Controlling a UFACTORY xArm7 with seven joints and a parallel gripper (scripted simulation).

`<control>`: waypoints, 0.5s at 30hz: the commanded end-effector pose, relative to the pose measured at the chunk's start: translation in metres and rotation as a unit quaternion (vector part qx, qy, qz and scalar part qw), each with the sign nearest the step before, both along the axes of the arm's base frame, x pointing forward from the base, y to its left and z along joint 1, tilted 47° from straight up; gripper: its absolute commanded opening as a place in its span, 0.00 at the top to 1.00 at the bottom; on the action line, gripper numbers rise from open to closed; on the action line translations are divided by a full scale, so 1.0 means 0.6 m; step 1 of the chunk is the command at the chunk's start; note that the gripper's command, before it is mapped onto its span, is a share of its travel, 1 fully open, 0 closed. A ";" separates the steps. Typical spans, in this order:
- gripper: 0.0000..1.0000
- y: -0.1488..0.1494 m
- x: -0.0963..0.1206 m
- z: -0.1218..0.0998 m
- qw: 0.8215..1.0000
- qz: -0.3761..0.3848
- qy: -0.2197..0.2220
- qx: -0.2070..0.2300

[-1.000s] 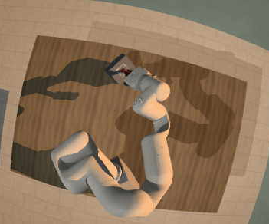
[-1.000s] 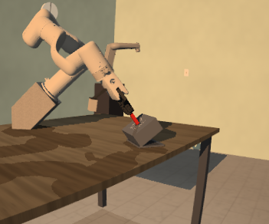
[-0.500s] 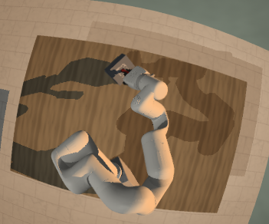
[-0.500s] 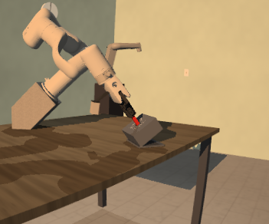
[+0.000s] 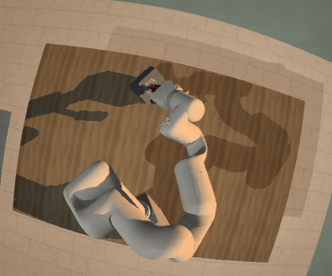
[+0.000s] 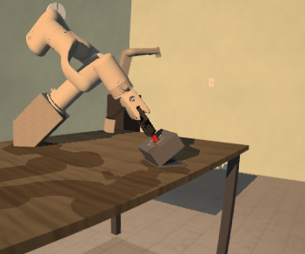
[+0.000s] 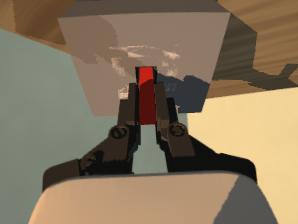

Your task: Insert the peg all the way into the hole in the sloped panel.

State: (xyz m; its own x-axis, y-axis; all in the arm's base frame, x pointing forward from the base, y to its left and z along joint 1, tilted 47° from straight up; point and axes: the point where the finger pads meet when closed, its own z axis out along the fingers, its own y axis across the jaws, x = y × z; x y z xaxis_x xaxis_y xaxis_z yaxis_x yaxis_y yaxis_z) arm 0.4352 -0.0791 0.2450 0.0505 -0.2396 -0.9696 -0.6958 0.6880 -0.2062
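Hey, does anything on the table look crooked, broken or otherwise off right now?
Nothing stands out. The block sits tilted, as its sloped panel needs, and the gripper holds the red peg straight at its hole.

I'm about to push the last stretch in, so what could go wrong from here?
1. The claw fingers nearly reach the sloped panel; pushing on could hit it.
2. A short red peg length is still showing, so releasing now may leave it part seated.
3. An off-axis push could jam the peg or shift the block.
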 end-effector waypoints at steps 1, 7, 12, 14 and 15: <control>1.00 -0.002 -0.001 0.001 1.000 -0.001 -0.001 -0.001; 1.00 -0.002 -0.001 0.001 1.000 -0.001 -0.001 -0.001; 0.77 -0.002 -0.001 0.001 1.000 -0.001 -0.001 -0.001; 0.62 -0.002 -0.001 0.001 1.000 -0.001 -0.001 -0.001; 0.55 -0.002 -0.001 0.001 1.000 -0.001 -0.001 -0.001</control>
